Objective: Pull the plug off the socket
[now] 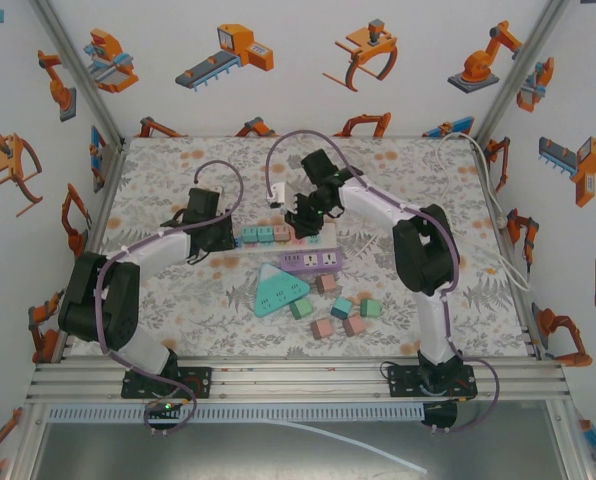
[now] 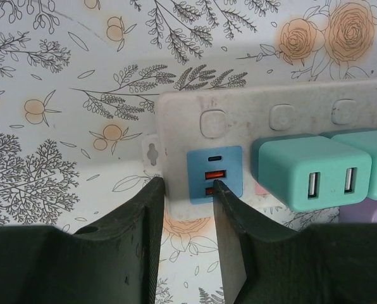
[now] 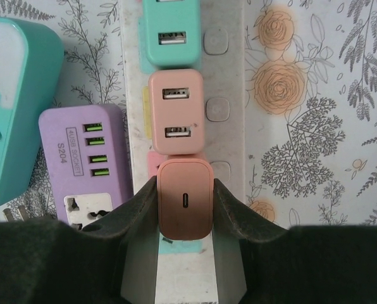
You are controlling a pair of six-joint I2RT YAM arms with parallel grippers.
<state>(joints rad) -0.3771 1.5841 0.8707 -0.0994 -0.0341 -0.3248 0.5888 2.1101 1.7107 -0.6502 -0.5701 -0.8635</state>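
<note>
Got the right gripper pinching the salmon plug on the white power strip, with a pink two-port charger tight against it up the row and a teal one beyond. Plenty of bare floral worktop past one long edge, but crowded along the other by a purple adapter and a big teal block. Over at the strip's far end, got the left gripper spread, one finger at the end edge, the other at the blue USB panel.

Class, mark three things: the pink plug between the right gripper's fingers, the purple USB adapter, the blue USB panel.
pink plug [image 3: 185,209]: right wrist view, middle of its front face.
purple USB adapter [image 3: 84,187]: right wrist view, face below the green ports.
blue USB panel [image 2: 231,171]: left wrist view, bare right part.
</note>
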